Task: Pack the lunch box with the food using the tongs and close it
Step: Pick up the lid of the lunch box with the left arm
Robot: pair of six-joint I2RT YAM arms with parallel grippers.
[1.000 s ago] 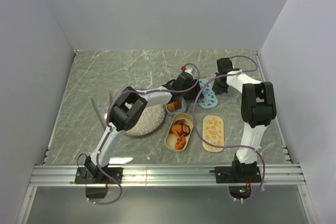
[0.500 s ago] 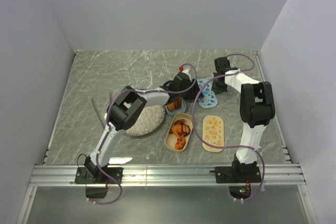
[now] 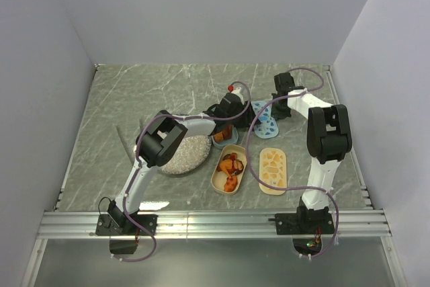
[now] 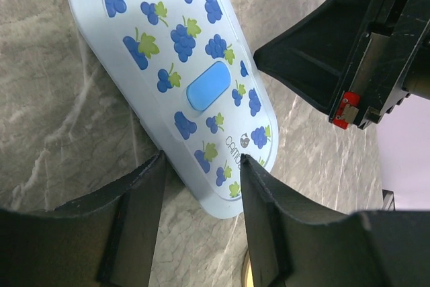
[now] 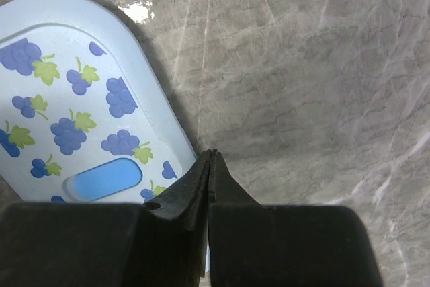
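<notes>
The left pincer (image 4: 201, 161), jaws apart, hangs over the grape-printed lid (image 4: 181, 65).

Both arms holding still.
Left gripper (image 4: 200, 173) is holding still above the grape-print lid (image 4: 201, 92); right gripper (image 5: 210, 156) is holding still too.

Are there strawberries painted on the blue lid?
No, the blue lid has bunches of blue grapes with green leaves printed all over it, and no strawberries.
</notes>
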